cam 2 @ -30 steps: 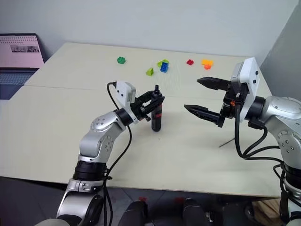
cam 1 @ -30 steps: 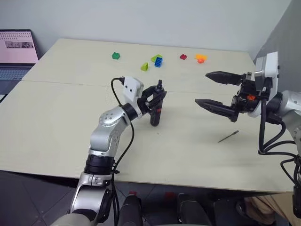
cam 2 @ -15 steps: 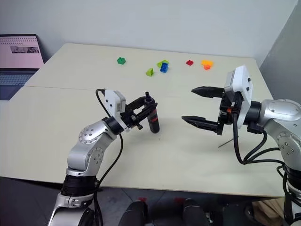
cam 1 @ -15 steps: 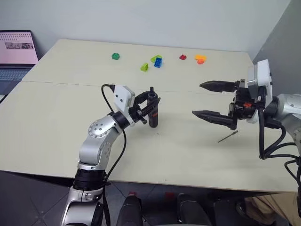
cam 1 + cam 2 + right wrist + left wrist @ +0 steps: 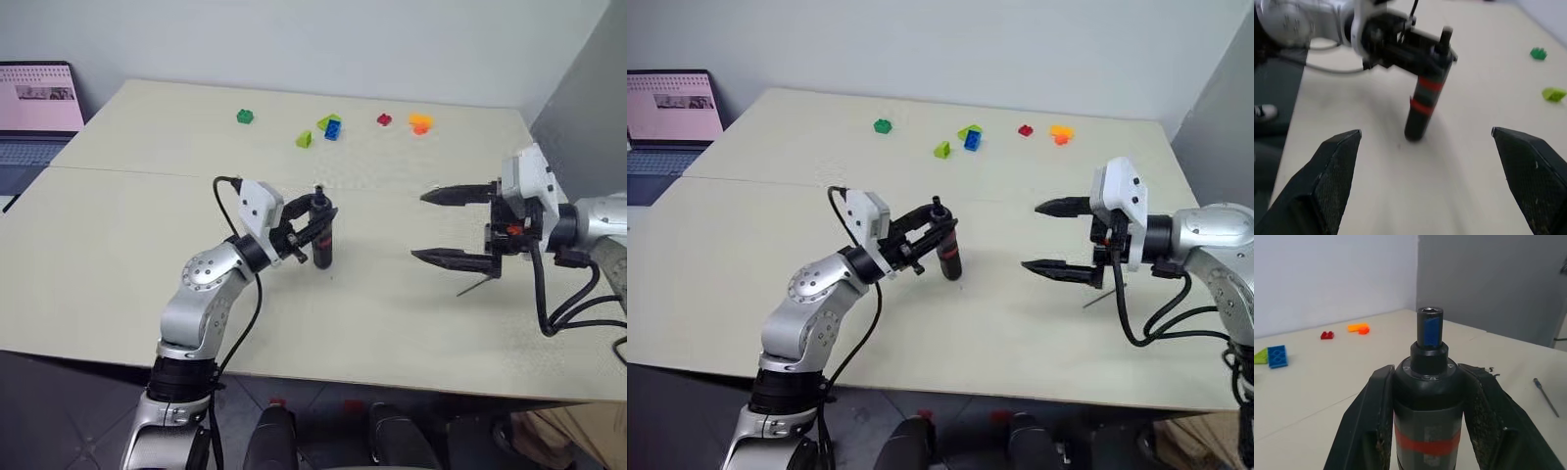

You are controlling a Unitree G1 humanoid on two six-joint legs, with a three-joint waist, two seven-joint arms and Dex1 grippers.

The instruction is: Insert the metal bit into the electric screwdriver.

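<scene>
Table [image 5: 118, 245]: pale beige top, a seam crossing it side to side. Near far edge: green brick [image 5: 244, 117], lime wedge [image 5: 304, 139], blue brick [image 5: 333, 128], red brick [image 5: 383, 119], orange pieces [image 5: 419, 122]. Towards right edge: metal bit [image 5: 476, 285], lying flat.

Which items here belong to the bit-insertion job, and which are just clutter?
Job:
- electric screwdriver, held in the left tool
- metal bit, on the table beneath the open right tool

Clutter:
- toy bricks
- laptop
</scene>
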